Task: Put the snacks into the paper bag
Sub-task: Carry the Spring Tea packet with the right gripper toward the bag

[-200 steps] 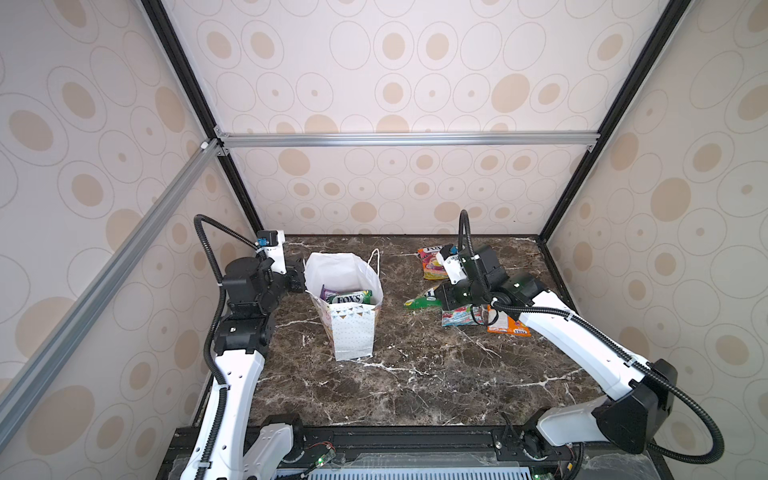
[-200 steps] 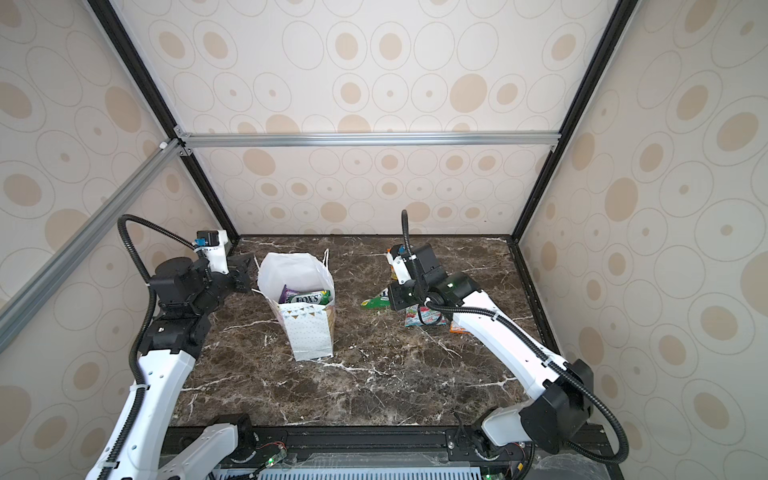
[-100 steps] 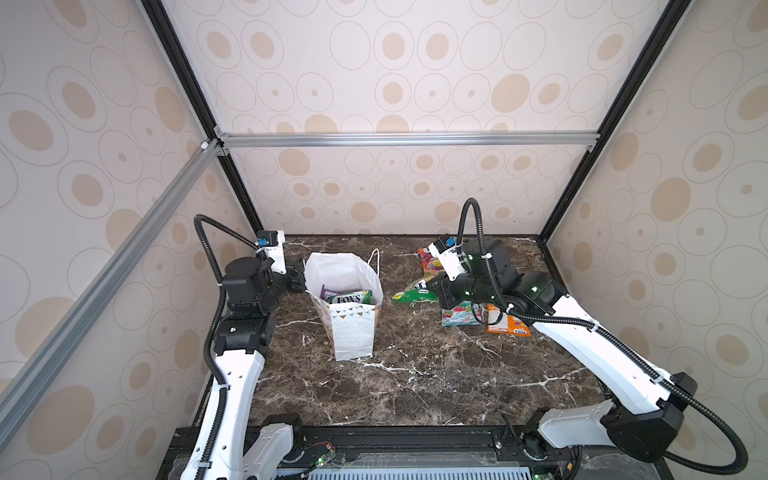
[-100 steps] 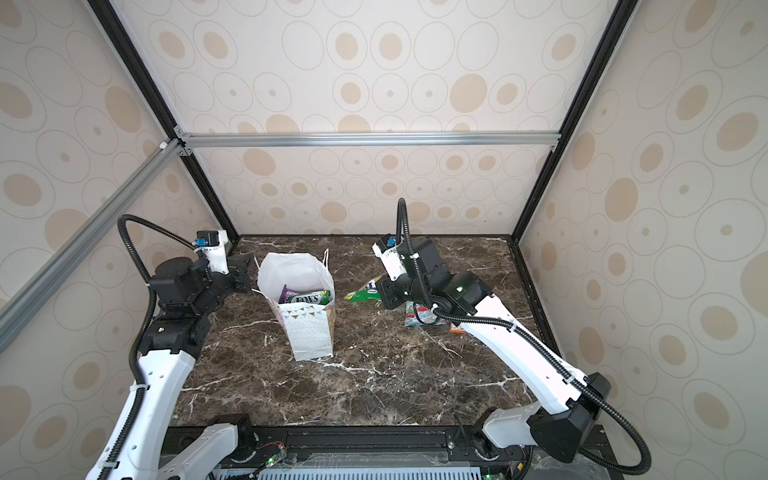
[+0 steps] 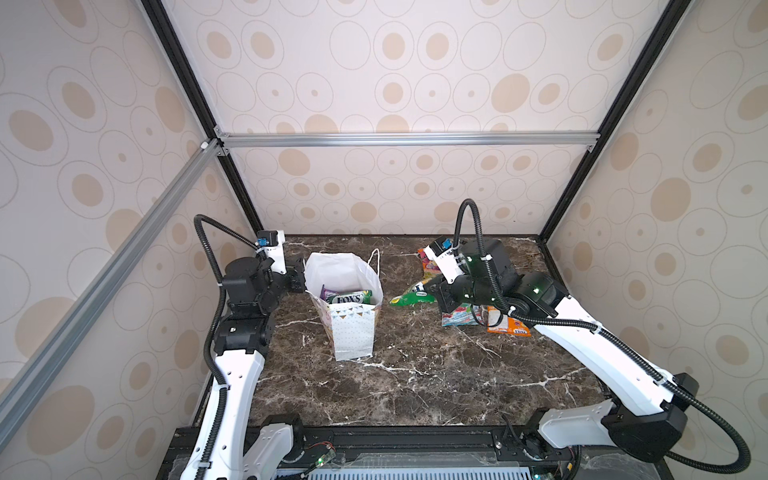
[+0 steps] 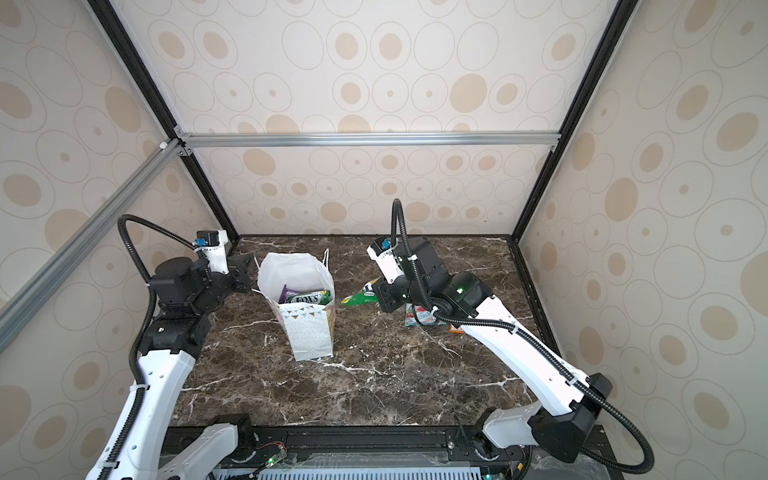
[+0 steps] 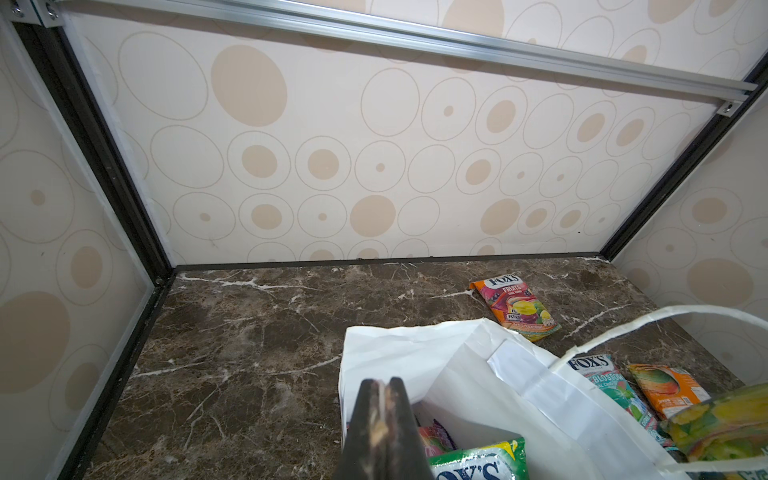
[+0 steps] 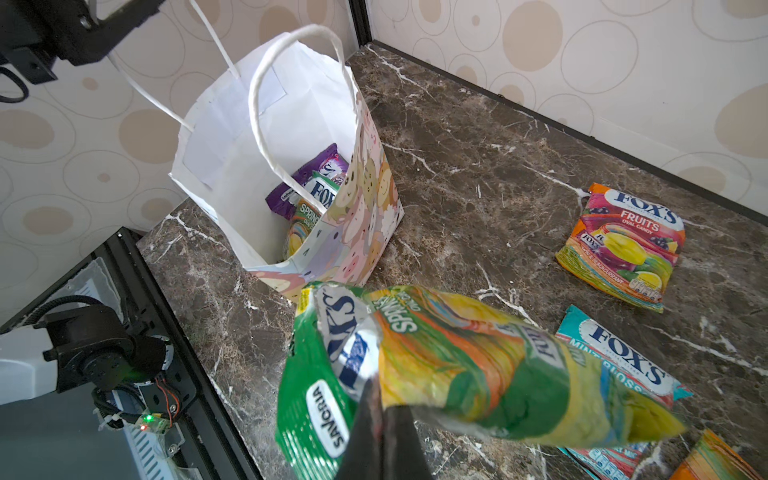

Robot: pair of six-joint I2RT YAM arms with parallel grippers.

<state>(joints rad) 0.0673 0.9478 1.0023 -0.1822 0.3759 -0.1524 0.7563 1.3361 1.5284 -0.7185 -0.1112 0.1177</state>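
The white paper bag (image 5: 353,328) (image 6: 309,332) stands open left of centre, with a green FOX'S pouch (image 5: 348,298) and a purple pouch (image 8: 328,166) inside. My left gripper (image 5: 300,276) (image 7: 384,399) is shut at the bag's left rim, and a cord handle (image 8: 149,93) runs taut to it. My right gripper (image 5: 436,291) (image 8: 382,415) is shut on a yellow-green snack pouch (image 5: 413,297) (image 6: 359,298) (image 8: 457,357), held in the air just right of the bag. An orange-pink pouch (image 5: 428,262) (image 8: 623,245), a teal pouch (image 5: 459,313) (image 8: 623,365) and an orange pouch (image 5: 507,326) lie on the table.
The marble table (image 5: 415,374) is walled on three sides, with black frame posts (image 5: 552,216) in the back corners. A black rail (image 5: 395,436) runs along the front edge. The bag's right-hand handle (image 5: 376,259) stands up between the bag and the held pouch.
My right arm has risen from the pile with the yellow-green pouch and carried it a little left toward the bag. The left arm and bag have not moved.
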